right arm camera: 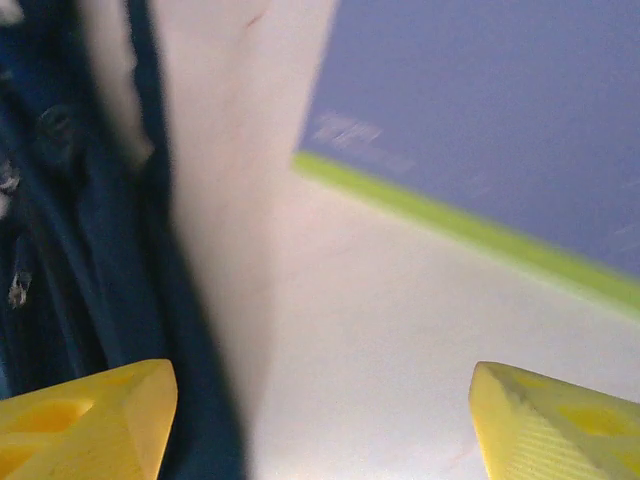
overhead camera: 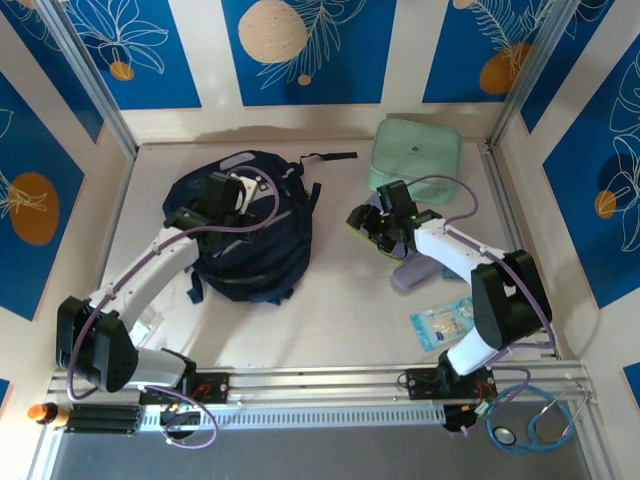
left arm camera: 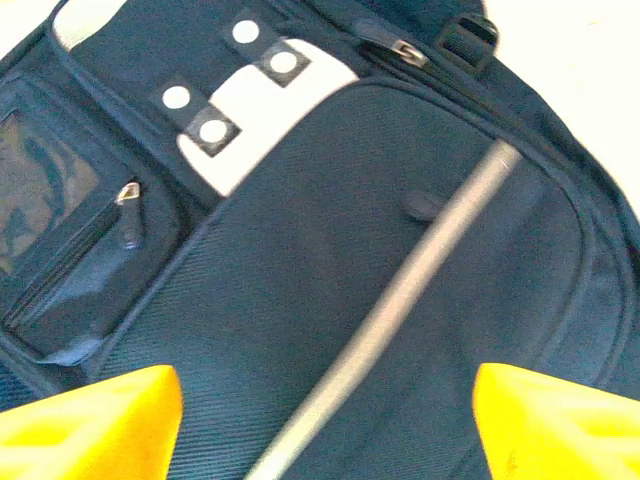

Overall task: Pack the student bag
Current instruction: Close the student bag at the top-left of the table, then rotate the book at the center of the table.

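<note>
The student bag (overhead camera: 250, 235), a large dark navy backpack, lies left of the table's middle. My left gripper (overhead camera: 222, 197) hovers over its upper part and is open. In the left wrist view the bag (left arm camera: 330, 230) shows a white patch with snap tabs (left arm camera: 240, 90), a pale grey stripe (left arm camera: 400, 290) and a zip pocket; the stripe runs between the yellow fingers (left arm camera: 100, 420) of my left gripper (left arm camera: 325, 390). My right gripper (overhead camera: 375, 225) is open just right of the bag. In its wrist view, the right gripper (right arm camera: 325, 380) has bare table between its fingers and the bag's edge (right arm camera: 110, 250) on the left.
A mint-green zip case (overhead camera: 415, 155) sits at the back right. A blue-violet flat item with a lime-green edge (right arm camera: 480, 110) lies beyond the right fingers. A lavender item (overhead camera: 412, 277) lies under the right forearm, and a light blue packet (overhead camera: 443, 322) lies near the front right. Walls close in on three sides.
</note>
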Motion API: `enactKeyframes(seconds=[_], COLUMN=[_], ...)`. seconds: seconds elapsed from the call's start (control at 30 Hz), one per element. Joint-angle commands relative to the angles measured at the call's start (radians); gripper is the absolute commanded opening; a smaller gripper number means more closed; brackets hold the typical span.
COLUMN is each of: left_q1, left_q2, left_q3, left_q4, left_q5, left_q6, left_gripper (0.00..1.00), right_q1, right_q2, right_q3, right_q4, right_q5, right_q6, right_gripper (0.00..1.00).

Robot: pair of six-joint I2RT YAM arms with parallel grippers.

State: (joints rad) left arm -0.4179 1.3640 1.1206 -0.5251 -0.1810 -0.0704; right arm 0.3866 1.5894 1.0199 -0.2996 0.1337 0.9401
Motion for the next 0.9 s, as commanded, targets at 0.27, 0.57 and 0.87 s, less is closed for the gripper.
enactKeyframes(seconds=[0.27, 0.57, 0.87], left_q1=[0.011, 0.011, 0.007], left_q2=[-0.019, 0.021, 0.029], left_q3=[0.023, -0.007, -0.035], left_q4=[0.154, 0.235, 0.264], left_q5=[0.114, 0.224, 0.264], left_q6=[-0.37, -0.446, -0.483], left_gripper=[0.99, 1.0, 1.0], right_q1=[-0.09, -0.142, -0.109], right_q2=[0.23, 0.338, 0.309], right_q3=[0.237, 0.294, 0.186], right_q4=[-0.247, -0.314, -0.271], right_q5=[0.103, 0.047, -0.083], right_q6=[-0.26, -0.229, -0.105], right_gripper=[0.9, 0.9, 0.83])
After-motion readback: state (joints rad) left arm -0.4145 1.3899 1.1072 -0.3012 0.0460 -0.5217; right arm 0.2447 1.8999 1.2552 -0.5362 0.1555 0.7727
